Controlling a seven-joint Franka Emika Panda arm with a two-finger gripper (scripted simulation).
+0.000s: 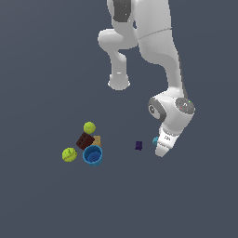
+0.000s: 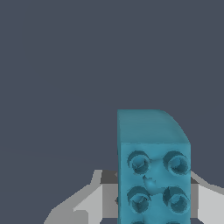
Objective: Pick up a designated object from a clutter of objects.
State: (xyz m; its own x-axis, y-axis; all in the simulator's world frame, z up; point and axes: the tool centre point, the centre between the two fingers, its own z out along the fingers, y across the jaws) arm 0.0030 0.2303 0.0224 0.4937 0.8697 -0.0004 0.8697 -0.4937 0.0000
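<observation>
The designated object, a teal brick (image 2: 153,175) with round studs, fills the lower part of the wrist view, studs toward the camera. My gripper (image 2: 153,199) is shut on it: the grey fingers (image 2: 109,192) press flush against both of its long sides. In the exterior view the gripper (image 1: 159,149) is low over the floor on the exterior view's right. Only a sliver of the teal brick (image 1: 155,140) peeks out beside the white hand. The rest of the clutter of objects (image 1: 88,144) lies well off to the exterior view's left.
A tiny dark purple block (image 1: 138,145) lies just to the exterior view's left of the gripper. Farther that way are a blue cup (image 1: 93,155), a dark brown brick (image 1: 85,140), a tan block (image 1: 97,140) and two yellow-green balls (image 1: 89,127) (image 1: 69,155).
</observation>
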